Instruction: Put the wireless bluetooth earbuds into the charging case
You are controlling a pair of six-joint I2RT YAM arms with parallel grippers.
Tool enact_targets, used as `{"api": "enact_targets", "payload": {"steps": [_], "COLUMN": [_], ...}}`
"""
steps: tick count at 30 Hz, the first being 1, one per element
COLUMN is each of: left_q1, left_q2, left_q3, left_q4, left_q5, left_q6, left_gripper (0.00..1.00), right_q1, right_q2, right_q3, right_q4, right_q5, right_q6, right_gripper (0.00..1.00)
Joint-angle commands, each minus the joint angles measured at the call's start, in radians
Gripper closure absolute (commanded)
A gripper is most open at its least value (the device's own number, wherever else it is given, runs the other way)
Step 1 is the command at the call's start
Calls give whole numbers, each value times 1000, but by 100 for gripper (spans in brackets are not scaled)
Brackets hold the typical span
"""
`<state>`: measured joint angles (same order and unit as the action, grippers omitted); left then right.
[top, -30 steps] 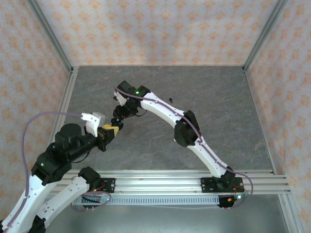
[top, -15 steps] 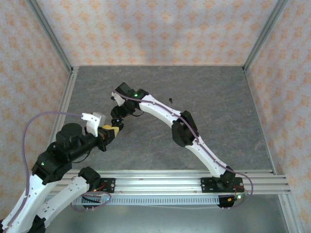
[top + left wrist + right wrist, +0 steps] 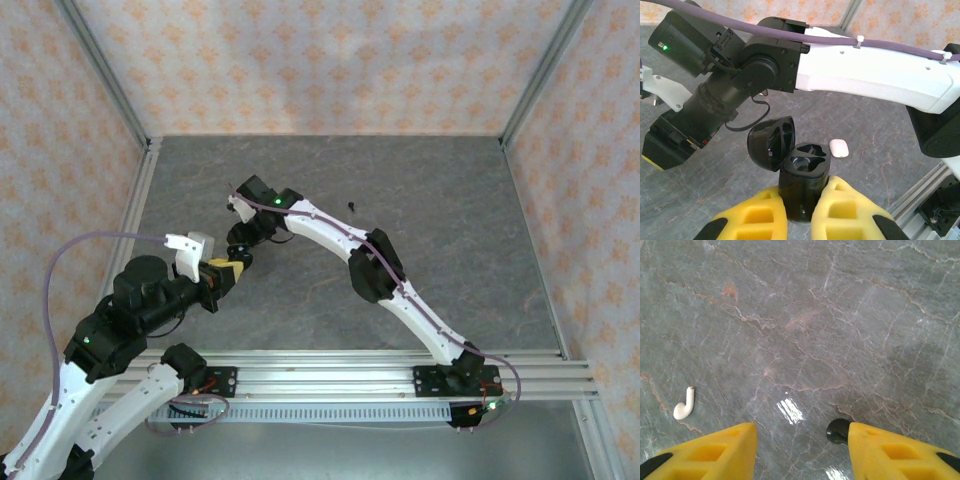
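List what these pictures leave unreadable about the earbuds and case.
Black case base: left wrist view, partly hidden by the left pincer.
Black earbud: right wrist view, partly behind a finger of the right pincer.
Dark speck: top view, too small to identify.
White item: left wrist view, too small to tell case from earbud.

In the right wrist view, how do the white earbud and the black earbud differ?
The white earbud shows a curved stem; the black earbud shows just a rounded end. The white earbud lies clear of the right gripper, the black earbud close beside it. Both rest on the table.
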<state>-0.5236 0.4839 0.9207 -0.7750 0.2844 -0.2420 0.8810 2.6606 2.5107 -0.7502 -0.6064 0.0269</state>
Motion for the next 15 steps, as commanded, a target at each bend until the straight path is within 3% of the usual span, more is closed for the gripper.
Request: {"api": "enact_targets", "payload": {"steps": [1, 15], "left_q1": [-1, -1], "left_q2": [-10, -33], "left_q3": [-14, -45], "left_q4": [3, 31], "left_q5": [-21, -36], "left_q6": [-22, -78], "left_gripper": [100, 100], "right_q1": [3, 6], "right_q2": [29, 57], "right_q3": [4, -41], "right_q4": [44, 96], "right_q5": [-15, 38], "right_q6": [-27, -47], "right_gripper": [50, 49]}}
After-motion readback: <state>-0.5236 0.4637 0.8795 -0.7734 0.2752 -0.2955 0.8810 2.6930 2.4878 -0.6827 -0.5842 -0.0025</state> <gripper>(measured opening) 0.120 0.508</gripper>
